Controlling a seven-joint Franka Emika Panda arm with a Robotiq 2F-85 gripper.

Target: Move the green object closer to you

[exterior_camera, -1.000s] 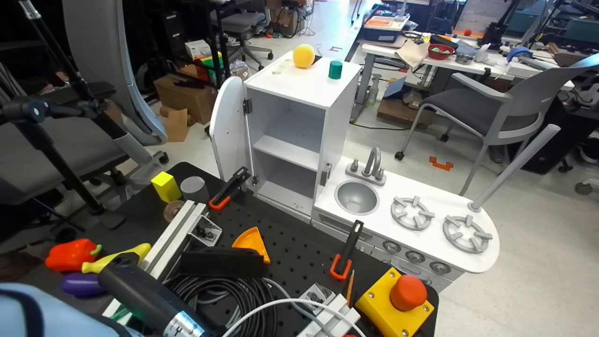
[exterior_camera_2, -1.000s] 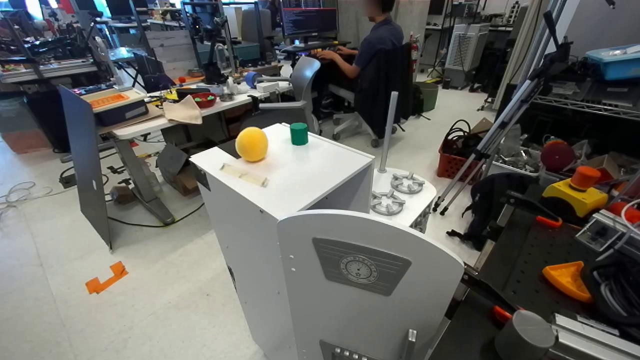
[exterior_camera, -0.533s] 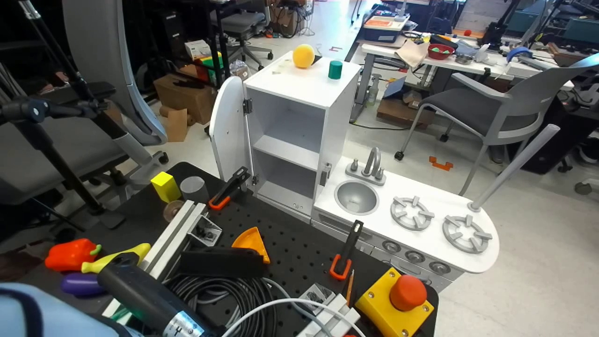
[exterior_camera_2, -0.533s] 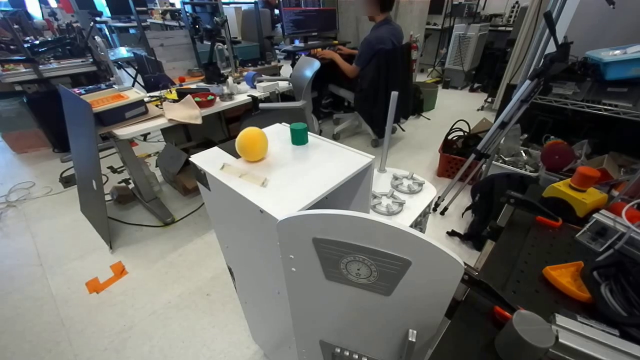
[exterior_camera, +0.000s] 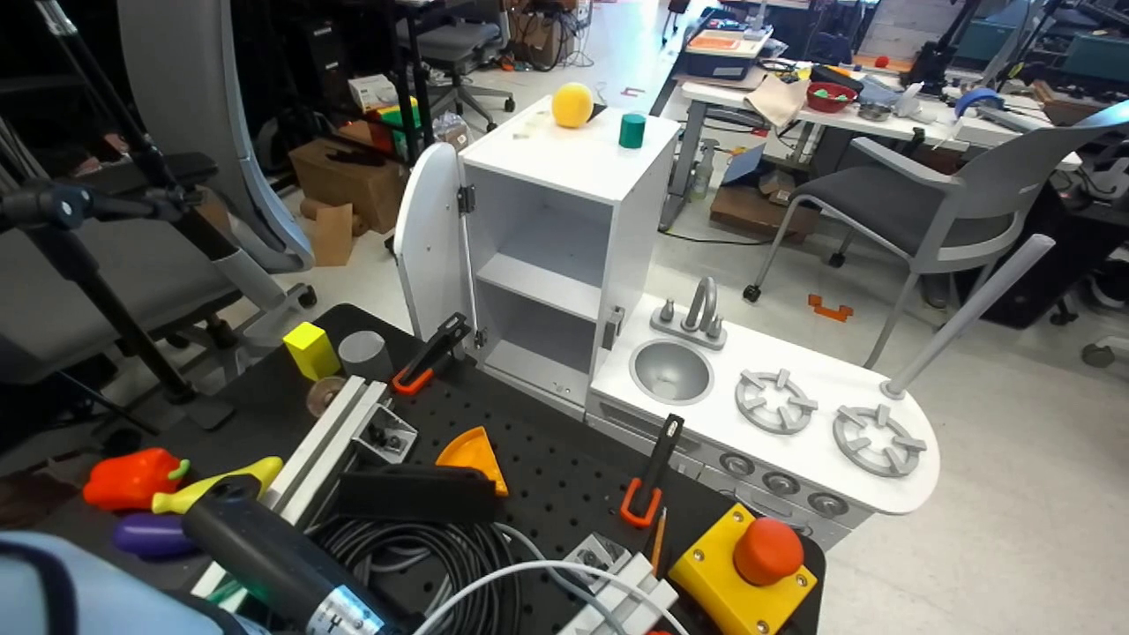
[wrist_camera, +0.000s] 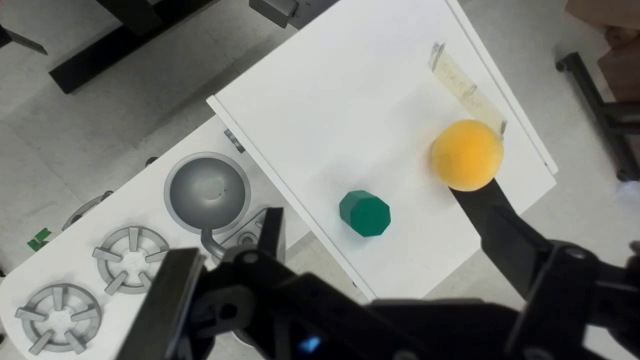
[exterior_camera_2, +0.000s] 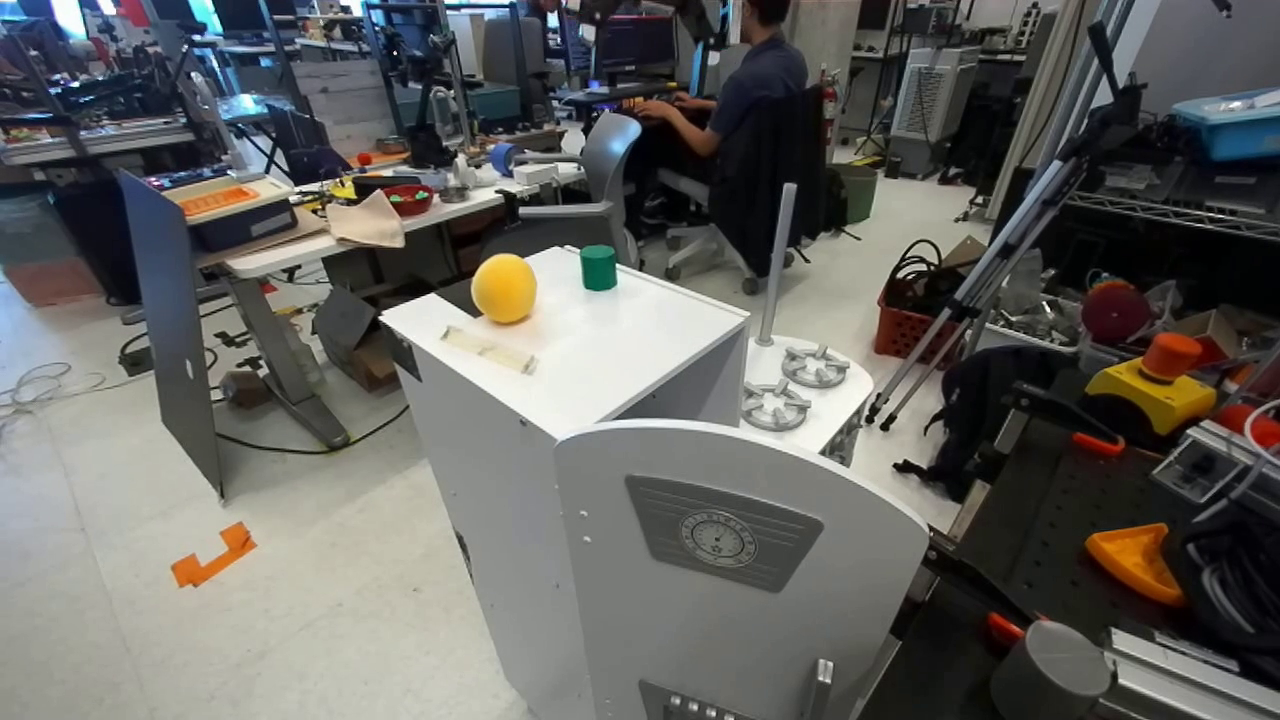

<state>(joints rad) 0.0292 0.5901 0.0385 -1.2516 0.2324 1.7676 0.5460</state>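
**Gaping wide, gripping nothing**

Seen in the wrist view, a black two-fingered mechanical claw [wrist_camera: 386, 225], opened broadly, with a large gap between the fingers [wrist_camera: 515, 250] and without hold on anything. Framed in that gap, but apart from both sides, a short dark-green many-sided prism [wrist_camera: 365, 214]. Stands on the flat white bench [wrist_camera: 320, 90], near the edge facing a round grey sink bowl [wrist_camera: 190, 197]. Points straight up, with prism axis vertical and one flat end on top; shows a few side facets toward the upper left of the wrist view. Too alike in height and breadth to name a longer direction. Farther out on the same bench, apart from the prism, an orange-yellow ball [wrist_camera: 467, 155], just beside a pale strip of tape [wrist_camera: 467, 94]. Lower down, beyond the bench edge, a white toy counter [wrist_camera: 150, 210], with two spoked grey burner rings [wrist_camera: 133, 240].
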